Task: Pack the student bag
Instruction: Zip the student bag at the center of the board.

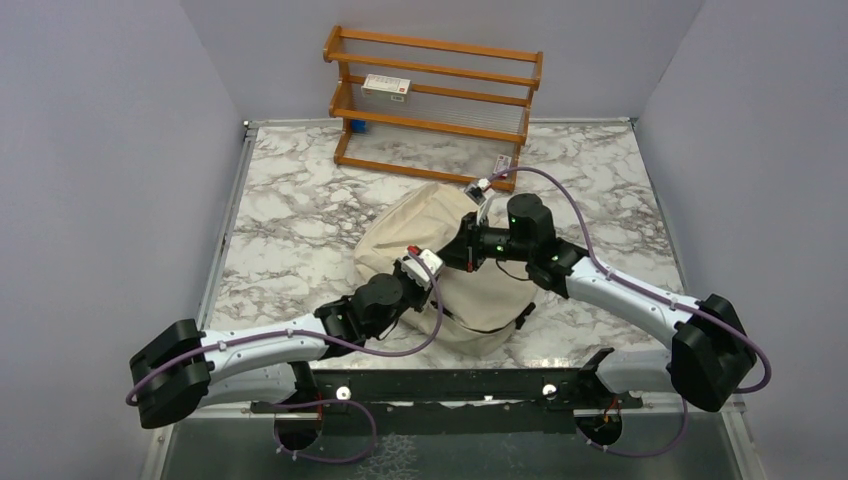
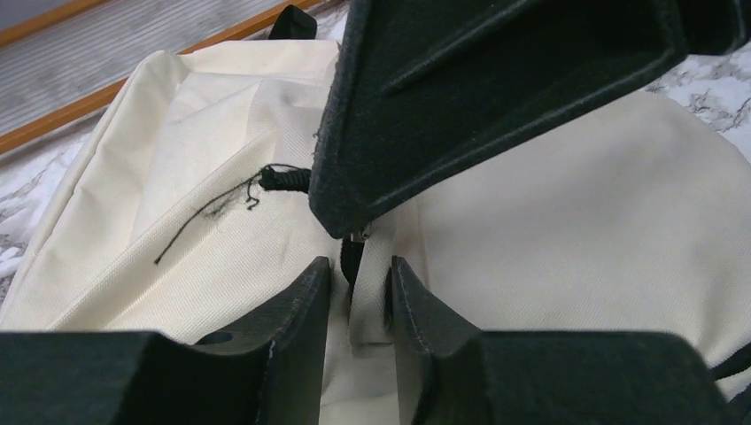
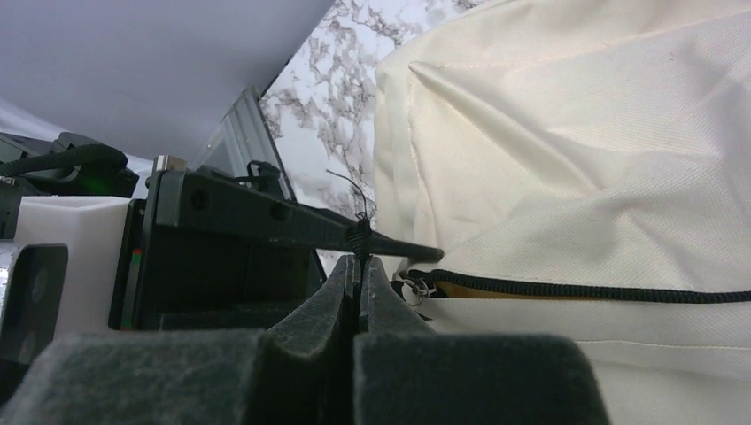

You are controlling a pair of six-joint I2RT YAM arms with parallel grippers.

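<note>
Looking down from above, we are seeing a marble desk carrying everything. The bag, made of cream cloth, is lying slumped in the middle of the desk, just in front of a wooden rack that is standing at the back edge. Both arms are reaching onto the bag from the near side. The right tool is clenching a knotted black cord between its tips, right beside the end of the bag's black zip. The left tool is sitting close under it, its fingers flanking a cream strip of the bag; we are not able to tell whether they are pinching it. A loose black thread is trailing across the cloth.
</note>
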